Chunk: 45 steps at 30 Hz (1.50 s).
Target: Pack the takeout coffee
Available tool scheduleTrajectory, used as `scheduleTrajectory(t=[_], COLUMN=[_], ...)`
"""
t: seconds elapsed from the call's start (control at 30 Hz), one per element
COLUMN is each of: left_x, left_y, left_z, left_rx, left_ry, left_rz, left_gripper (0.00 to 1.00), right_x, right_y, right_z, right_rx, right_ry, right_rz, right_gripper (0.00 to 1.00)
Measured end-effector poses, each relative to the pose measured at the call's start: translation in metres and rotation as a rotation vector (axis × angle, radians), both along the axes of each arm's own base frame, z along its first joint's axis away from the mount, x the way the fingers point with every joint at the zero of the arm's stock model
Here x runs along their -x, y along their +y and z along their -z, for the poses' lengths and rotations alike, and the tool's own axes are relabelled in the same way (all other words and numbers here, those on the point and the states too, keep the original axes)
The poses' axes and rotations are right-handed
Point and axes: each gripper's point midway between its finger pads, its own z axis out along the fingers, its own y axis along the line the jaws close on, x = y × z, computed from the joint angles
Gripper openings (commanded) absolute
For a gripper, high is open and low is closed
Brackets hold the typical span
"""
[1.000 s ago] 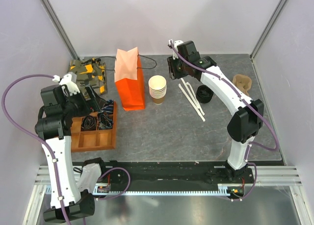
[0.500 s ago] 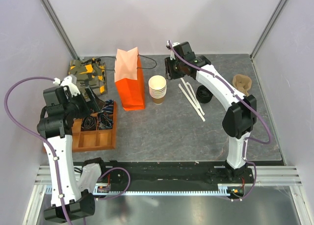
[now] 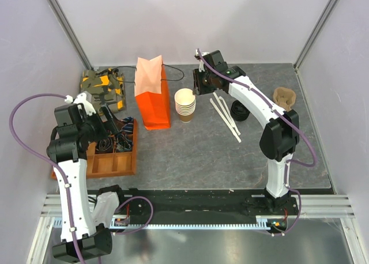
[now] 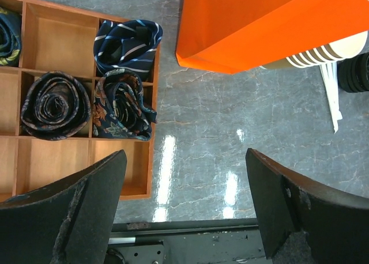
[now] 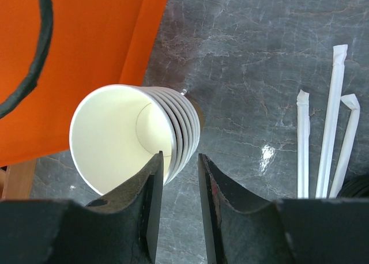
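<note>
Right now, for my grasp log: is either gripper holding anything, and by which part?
Nothing is held. The right gripper hangs over the cup stack, jaws slightly apart with the top cup's rim between them; the left gripper is wide open and empty.

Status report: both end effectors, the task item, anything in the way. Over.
Left end effector open, empty. Right end effector slightly open over paper cup stack, holding nothing. No lidded coffee in view. Orange bag beside stack.
</note>
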Motion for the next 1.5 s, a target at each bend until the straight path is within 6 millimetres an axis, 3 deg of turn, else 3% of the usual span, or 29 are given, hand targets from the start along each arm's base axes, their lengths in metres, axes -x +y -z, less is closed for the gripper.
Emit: scheduleTrajectory(t=[0.23,0.57,1.13,1.5], left_x=[-0.002,-0.003,-0.004,-0.006], left_y=[0.002,0.003,0.005,0.005], left_z=[0.002,0.003,0.008,0.011], left_rx=[-0.003,0.000,0.006,0.011], left_ry=[-0.003,-0.005,0.015,0.031], left_rz=[-0.008,-0.017,-0.023,-0.023], left_gripper=[0.92,0.91,0.91,0.91], right_x=[0.000,0.001,0.006,0.005], right_y=[0.003,0.005,0.010,0.006], right_z=[0.012,0.013,0.008,-0.014], right_rx=[-0.002,-0.016,-0.053,-0.111], right_ry=[0.031,0.044,0.067,0.056], right_rz=[-0.004,0.000,-0.004,-0.002], right_gripper=[0.33,0.00,0.00,0.00])
